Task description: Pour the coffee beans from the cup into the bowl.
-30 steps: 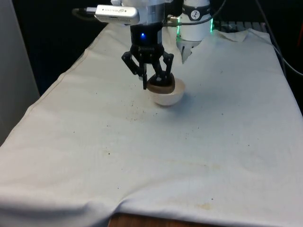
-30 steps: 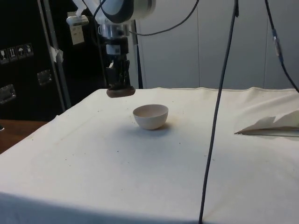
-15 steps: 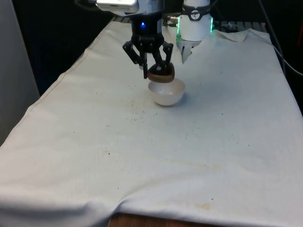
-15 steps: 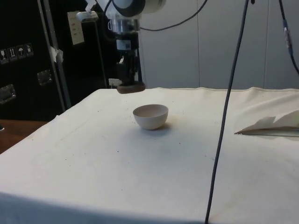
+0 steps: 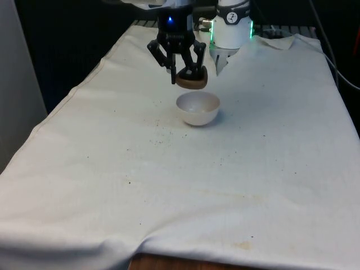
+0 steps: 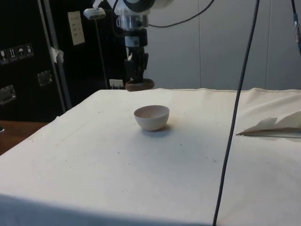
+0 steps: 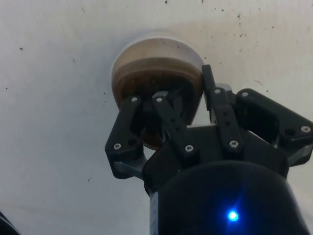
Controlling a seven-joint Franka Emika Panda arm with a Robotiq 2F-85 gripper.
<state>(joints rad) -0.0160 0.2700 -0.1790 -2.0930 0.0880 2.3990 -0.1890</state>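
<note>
We see the arm (image 6: 136, 9) reaching down from above, its wrist held upright and the gripper (image 5: 181, 66) pointing straight at the bench (image 5: 236, 169). The jaws are closed on the rim of a shallow brown cup (image 5: 191, 81), gripping it so that it hangs level in the air, its opening upward. In the wrist view the fingers (image 7: 168, 117) pinch one wall of the cup (image 7: 156, 78), one inside and one outside, and its dark inside shows beyond them.

The white bowl (image 5: 197, 108) stands upright on the white cloth, below the cup and apart from it. In the side view the cup (image 6: 139, 84) hangs well above the bowl (image 6: 151, 117) and a little toward the dark cabinets. Dark specks (image 5: 160, 135) lie scattered on the cloth near the bowl, on the front view's left.
</note>
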